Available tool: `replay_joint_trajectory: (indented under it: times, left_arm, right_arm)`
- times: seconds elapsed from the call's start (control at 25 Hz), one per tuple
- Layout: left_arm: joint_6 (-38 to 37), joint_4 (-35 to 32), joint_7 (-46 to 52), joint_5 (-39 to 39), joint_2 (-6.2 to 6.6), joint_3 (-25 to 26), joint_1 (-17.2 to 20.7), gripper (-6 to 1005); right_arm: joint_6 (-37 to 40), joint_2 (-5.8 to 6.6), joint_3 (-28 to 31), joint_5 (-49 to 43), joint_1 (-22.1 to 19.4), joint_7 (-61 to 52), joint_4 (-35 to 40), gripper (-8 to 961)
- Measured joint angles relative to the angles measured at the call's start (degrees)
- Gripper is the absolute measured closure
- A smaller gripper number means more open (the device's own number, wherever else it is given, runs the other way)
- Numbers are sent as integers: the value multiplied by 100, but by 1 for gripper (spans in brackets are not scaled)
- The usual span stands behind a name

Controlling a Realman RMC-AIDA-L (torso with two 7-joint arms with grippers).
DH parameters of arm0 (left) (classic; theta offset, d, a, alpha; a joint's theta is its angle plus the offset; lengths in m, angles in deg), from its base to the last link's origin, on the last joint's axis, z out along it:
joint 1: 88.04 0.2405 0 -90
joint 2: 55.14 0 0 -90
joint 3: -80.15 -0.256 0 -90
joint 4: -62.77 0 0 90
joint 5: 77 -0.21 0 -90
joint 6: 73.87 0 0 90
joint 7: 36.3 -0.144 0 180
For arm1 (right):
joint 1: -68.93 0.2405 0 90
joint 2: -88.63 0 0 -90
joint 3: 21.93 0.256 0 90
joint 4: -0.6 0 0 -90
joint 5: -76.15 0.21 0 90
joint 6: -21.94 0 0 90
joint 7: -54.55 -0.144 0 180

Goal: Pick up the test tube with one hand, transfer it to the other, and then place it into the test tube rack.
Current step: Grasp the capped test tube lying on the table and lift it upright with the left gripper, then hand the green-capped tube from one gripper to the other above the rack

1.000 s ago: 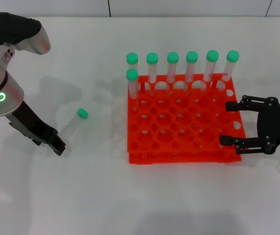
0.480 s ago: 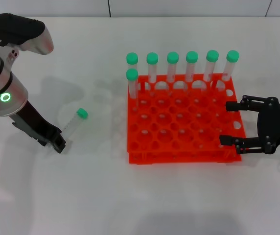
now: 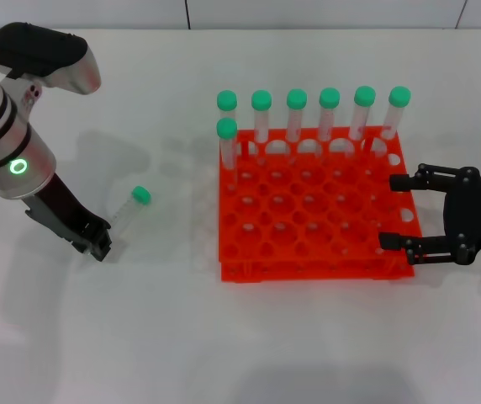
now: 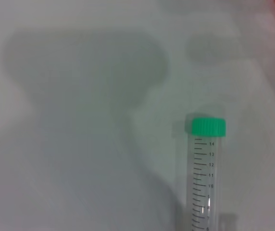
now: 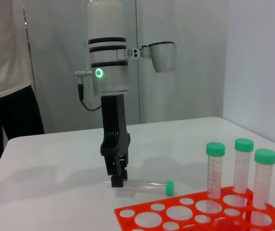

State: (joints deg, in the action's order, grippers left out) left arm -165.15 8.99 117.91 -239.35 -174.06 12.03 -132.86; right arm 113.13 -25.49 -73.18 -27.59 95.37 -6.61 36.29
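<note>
While the right gripper (image 3: 399, 212) sits parked at the rack's right edge, jaws spread wide and holding nothing, all the action is on the left. Over the last second the left gripper (image 3: 99, 245) has slid toward the bottom end of the test tube (image 3: 128, 210) and now sits right at it; the arm has shifted right slightly in the head view. The tube itself hasn't moved. My read: still the approach for the first pick, no grasp yet. The left jaws are about half open and closing; they look narrow in the right wrist view.

The tube lies flat on the white table (image 3: 140, 337), left of the test tube rack (image 3: 312, 210) and well apart from it, green cap pointing toward the rack's far corner. Clear body, printed graduations, looks empty. Farther back, seven identical green-capped tubes (image 3: 330, 114) stand in the rack's rear holes.
</note>
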Motion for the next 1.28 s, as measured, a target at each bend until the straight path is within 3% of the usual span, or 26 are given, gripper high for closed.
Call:
replay_joint_trajectory:
  times: [0.08, 0.4, 0.68, 0.84, 1.0, 1.28]
  left_arm:
    - [1, 35, 12, 1, 0, -5, -9, 559]
    - [22, 140, 30, 25, 9, -78, -49, 821]
    - [-66, -616, 41, 87, -4, -17, 48, 815]
    - [-146, -1784, 1, 475, -3, 1, 285, 812]
    - [280, -2606, -339, 1114, -11, 3, 603, 808]
    - [1390, -2905, -1876, 3021, -14, 45, 1180, 803]
  right_arm:
    - [0, 8, 2, 0, -1, 0, 0, 169]
    - [4, 24, 1, 3, -8, 0, 0, 172]
    - [11, 62, 1, 3, -8, 0, -1, 175]
    - [39, 86, 2, 29, -25, 0, 0, 176]
    - [48, 93, 1, 37, -32, 0, 0, 178]
    - [65, 96, 75, 56, -70, -25, 18, 181]
